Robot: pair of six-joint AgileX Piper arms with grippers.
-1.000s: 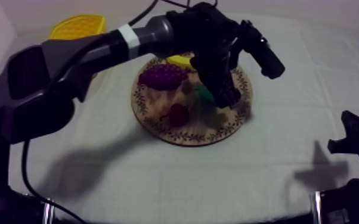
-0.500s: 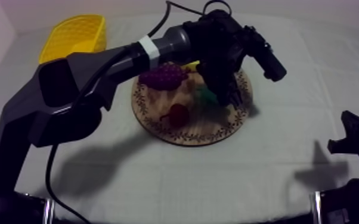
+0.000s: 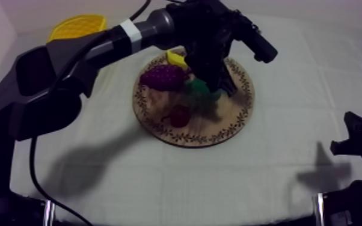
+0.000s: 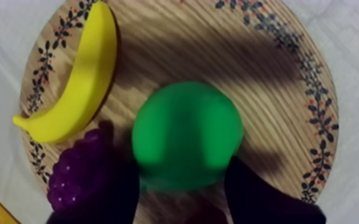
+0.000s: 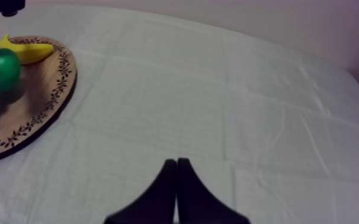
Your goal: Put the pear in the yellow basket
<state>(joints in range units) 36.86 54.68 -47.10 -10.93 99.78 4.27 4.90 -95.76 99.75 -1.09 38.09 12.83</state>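
While our left gripper (image 4: 185, 187) pinches the pear (image 4: 186, 140) over the board (image 4: 271, 77), our right gripper (image 5: 176, 162) rests with fingers (image 5: 167, 190) pressed together.

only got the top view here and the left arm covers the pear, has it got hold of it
Observer: Yes. In the left wrist view the left gripper is shut on the pear, with one finger at each side of it.
Operator: is the banana crowding it
Observer: No. The banana lies along the rim of the board, and wood shows between it and the pear.
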